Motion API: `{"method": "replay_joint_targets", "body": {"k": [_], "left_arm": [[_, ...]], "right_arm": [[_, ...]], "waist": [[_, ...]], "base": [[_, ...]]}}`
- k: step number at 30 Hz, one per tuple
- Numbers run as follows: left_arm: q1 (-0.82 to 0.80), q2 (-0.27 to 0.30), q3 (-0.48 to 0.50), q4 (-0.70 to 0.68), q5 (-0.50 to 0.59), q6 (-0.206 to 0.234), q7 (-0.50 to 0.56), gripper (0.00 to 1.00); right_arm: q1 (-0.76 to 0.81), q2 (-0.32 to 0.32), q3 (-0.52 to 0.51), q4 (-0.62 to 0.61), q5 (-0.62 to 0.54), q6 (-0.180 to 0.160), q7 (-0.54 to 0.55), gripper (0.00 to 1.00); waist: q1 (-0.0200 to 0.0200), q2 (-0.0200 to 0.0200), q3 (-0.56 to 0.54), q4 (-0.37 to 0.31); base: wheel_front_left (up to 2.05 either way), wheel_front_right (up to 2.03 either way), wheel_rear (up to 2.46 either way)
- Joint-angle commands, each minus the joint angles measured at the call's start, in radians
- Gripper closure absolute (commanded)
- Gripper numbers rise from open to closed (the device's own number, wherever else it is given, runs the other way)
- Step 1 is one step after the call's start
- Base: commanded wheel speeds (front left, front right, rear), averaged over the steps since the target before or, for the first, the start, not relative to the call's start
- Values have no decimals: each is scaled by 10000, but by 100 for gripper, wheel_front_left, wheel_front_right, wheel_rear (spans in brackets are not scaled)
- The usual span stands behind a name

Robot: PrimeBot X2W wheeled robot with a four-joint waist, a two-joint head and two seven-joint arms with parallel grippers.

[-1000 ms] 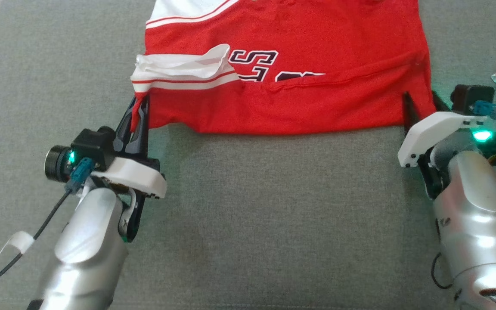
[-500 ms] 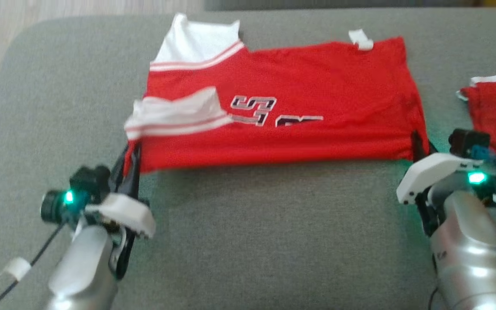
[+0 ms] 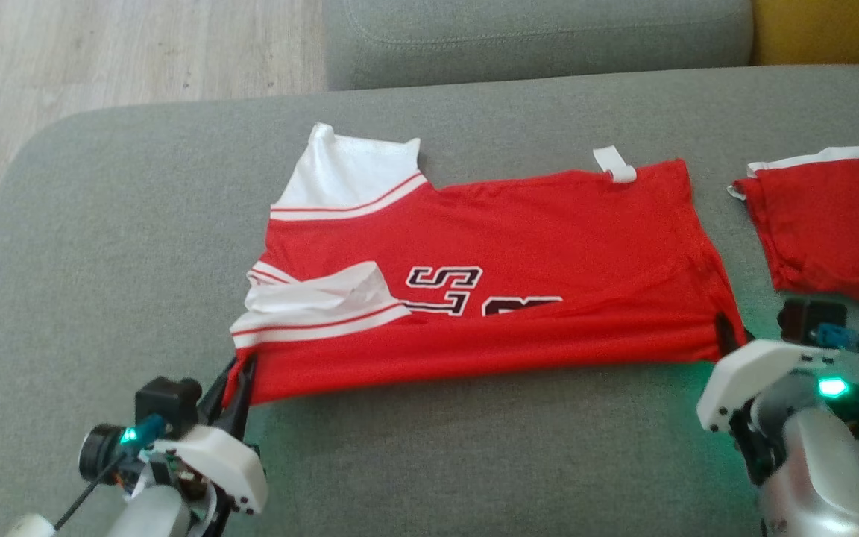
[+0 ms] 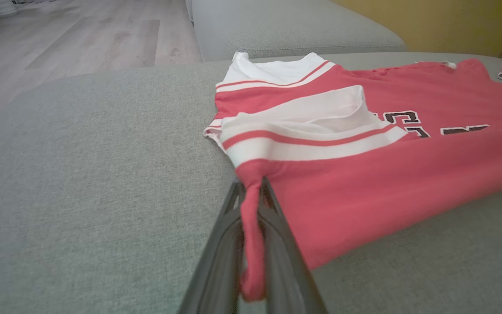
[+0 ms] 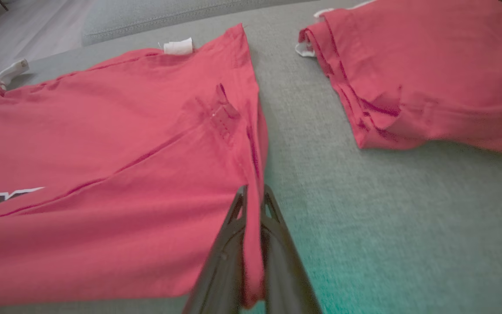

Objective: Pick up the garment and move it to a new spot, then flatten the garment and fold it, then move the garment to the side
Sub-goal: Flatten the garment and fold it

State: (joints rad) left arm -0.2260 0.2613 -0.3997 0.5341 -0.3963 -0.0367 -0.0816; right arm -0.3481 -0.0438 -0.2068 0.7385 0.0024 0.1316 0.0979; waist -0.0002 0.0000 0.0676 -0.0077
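The garment (image 3: 519,246) is a red jersey with white striped trim and dark lettering, spread across the grey cushion (image 3: 437,455). My left gripper (image 3: 239,373) is shut on its near left corner; in the left wrist view red cloth (image 4: 251,226) hangs pinched between the dark fingers. At the near right corner my right gripper (image 3: 728,335) is shut on the hem, and the right wrist view shows the edge of the garment (image 5: 103,144) clamped between its fingers (image 5: 229,244). A white sleeve flap (image 3: 325,298) lies folded over the front.
A second red garment (image 3: 832,224) with white trim lies at the right, close to my right arm. Behind the cushion runs a grey backrest (image 3: 534,33), with wooden floor (image 3: 124,52) at the far left and a yellow wall (image 3: 832,30) at the far right.
The right gripper has shut on the jersey's right corner. The camera has tilted up, so the whole jersey and the backrest now show. Both grippers have drawn the near edge toward me.
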Motion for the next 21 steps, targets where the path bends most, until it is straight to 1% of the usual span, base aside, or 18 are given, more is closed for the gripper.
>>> {"method": "replay_joint_targets", "body": {"k": [1,8,9,10,11,13,15,18,21], "left_arm": [[-187,456,346,-417,-62,70,104,100],[-47,492,208,-860,-97,159,453,100],[-53,495,194,-870,-89,183,476,87],[-67,493,184,-886,-60,237,463,26],[-87,460,181,-931,-32,306,395,0],[-106,415,189,-992,-22,363,304,0],[-153,343,231,-1138,3,480,44,0],[-247,227,420,-1451,10,692,-636,0],[-298,181,568,-1907,221,881,-1444,0]], "right_arm": [[85,-64,164,-796,180,-9,241,100],[1123,-64,125,-2665,557,-9,993,100],[1197,-64,134,-2863,599,-9,1021,100],[1255,-64,179,-3051,656,-9,1008,20],[1295,-64,229,-3222,787,-9,960,0],[1327,-64,283,-3387,881,-9,884,0],[1361,-64,438,-3731,1049,-9,581,0],[1394,-64,800,-4246,1422,-9,-156,0],[1526,-64,1414,-4749,1770,-9,-1072,0]], "waist": [[2,0,-46,-13],[2,0,47,83],[2,0,67,91],[2,0,85,98],[2,0,99,104],[2,0,111,107],[2,0,128,114],[2,0,138,98],[2,0,121,49]], "base": [[0,0,0],[0,0,0],[0,0,0],[0,0,0],[0,0,0],[0,0,0],[0,0,0],[0,0,0],[0,0,0]]}}
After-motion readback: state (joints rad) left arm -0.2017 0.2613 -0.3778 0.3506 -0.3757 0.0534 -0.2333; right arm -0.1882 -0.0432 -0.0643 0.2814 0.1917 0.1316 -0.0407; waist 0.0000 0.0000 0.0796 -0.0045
